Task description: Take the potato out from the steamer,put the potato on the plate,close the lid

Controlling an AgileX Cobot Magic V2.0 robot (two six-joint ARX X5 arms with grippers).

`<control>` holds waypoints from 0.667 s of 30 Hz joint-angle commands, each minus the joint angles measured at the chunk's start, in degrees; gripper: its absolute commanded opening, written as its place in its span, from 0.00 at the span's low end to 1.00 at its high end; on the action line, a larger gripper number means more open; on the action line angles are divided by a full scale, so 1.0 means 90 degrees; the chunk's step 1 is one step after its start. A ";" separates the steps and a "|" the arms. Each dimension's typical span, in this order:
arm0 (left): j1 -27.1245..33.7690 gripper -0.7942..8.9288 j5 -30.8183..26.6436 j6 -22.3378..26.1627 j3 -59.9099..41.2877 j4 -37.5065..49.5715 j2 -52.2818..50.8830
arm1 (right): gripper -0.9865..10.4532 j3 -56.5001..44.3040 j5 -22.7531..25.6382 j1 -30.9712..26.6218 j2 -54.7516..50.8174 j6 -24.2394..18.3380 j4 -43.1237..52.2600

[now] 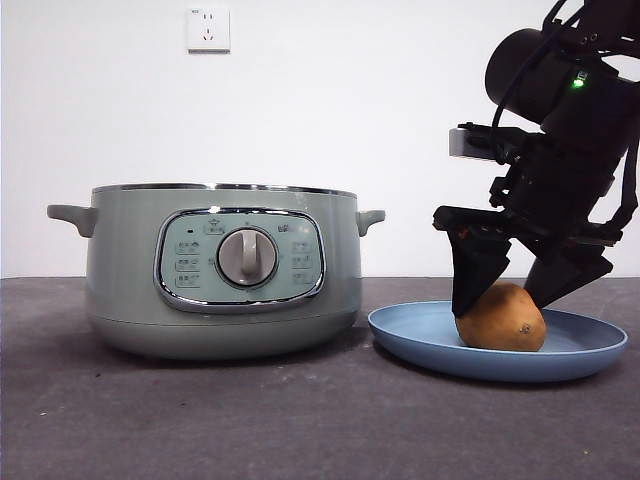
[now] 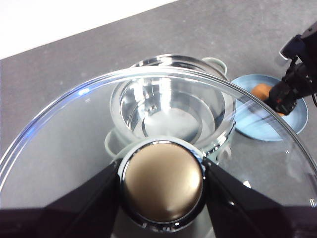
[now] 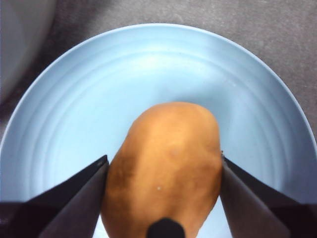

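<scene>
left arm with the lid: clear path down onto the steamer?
Probably yes. The left claw holds the lid above the open steamer; the right claw sits aside at the plate.

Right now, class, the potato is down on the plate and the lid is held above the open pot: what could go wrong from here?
1. The right end effector straddles the potato; the rounded potato might roll across the plate on release.
2. The left end effector grips only the knob of the lid, so the glass could tilt or land off the steamer rim.
</scene>
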 commanded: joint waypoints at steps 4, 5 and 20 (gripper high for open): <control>-0.0002 0.07 0.0418 0.0129 0.0080 0.0913 0.0525 | 0.62 -0.0075 -0.0015 -0.0005 -0.0049 0.0160 -0.0078; -0.0002 0.07 0.0474 0.0148 0.0080 0.1035 0.0651 | 0.62 -0.0075 -0.0007 -0.0005 -0.0095 0.0160 -0.0075; -0.0189 0.07 0.0794 0.0580 0.0080 0.2790 0.2948 | 0.62 -0.0034 0.0027 -0.0005 -0.2591 0.0206 -0.0826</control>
